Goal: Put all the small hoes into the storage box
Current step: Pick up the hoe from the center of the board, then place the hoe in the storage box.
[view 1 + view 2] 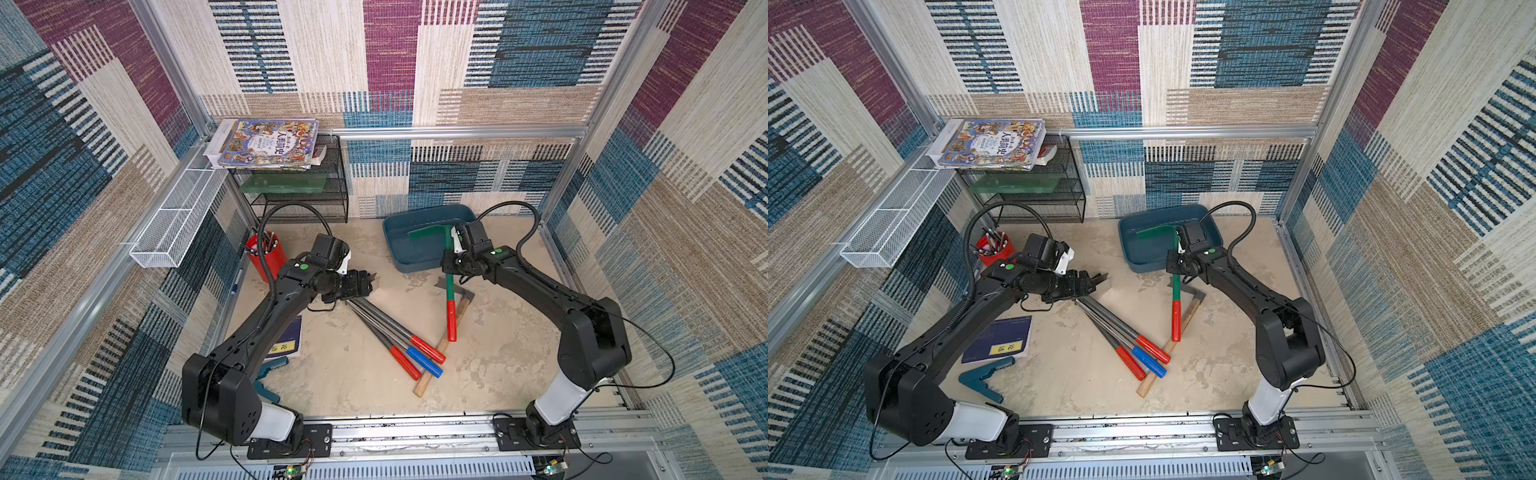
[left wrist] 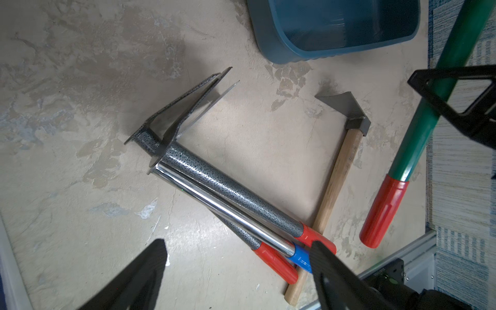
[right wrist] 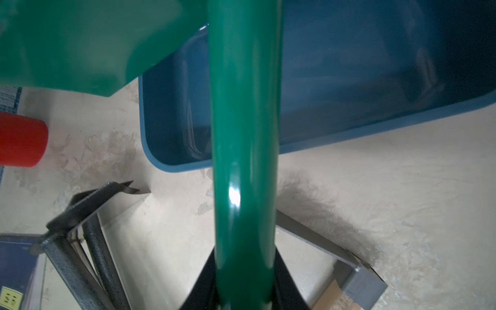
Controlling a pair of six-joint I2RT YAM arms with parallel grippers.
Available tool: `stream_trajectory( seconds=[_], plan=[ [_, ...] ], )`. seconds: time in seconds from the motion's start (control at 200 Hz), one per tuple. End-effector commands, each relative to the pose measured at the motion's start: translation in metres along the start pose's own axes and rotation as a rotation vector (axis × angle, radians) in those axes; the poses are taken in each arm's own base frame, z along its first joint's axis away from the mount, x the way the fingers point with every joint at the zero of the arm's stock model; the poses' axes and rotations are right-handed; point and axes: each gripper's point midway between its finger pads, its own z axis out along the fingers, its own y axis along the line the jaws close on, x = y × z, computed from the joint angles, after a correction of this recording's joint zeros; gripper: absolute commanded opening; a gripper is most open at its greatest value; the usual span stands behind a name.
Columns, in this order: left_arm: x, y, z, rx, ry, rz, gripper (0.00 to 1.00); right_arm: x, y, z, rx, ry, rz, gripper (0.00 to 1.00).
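The small hoe has a green shaft, a green blade and a red grip. My right gripper is shut on its shaft, seen close up in the right wrist view. The hoe hangs tilted, blade over the dark-teal storage box at the back right, red grip above the table in front of the box. Both top views show this; the hoe crosses the front rim of the box. My left gripper stands open and empty left of the box, above the heads of other tools.
Several grey and chrome hoes with red and blue grips lie mid-table, over a wooden-handled hoe. A red pen cup, black wire rack, white mesh basket and blue book stand at the left.
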Motion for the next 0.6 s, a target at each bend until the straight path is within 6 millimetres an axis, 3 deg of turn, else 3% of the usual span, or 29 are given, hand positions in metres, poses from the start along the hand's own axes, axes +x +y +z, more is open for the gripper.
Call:
stream_trajectory(
  seconds=[0.0, 0.376, 0.596],
  plan=[
    [0.002, 0.003, -0.002, -0.014, 0.001, -0.009, 0.87, -0.021, 0.020, -0.001, -0.076, -0.034, 0.092, 0.01],
    [0.007, 0.007, -0.004, -0.028, 0.001, -0.010, 0.87, -0.061, 0.032, 0.013, -0.099, -0.096, 0.375, 0.00],
    [0.011, 0.009, -0.003, -0.031, 0.007, -0.017, 0.87, -0.074, 0.037, 0.025, -0.125, -0.123, 0.549, 0.01]
  ],
)
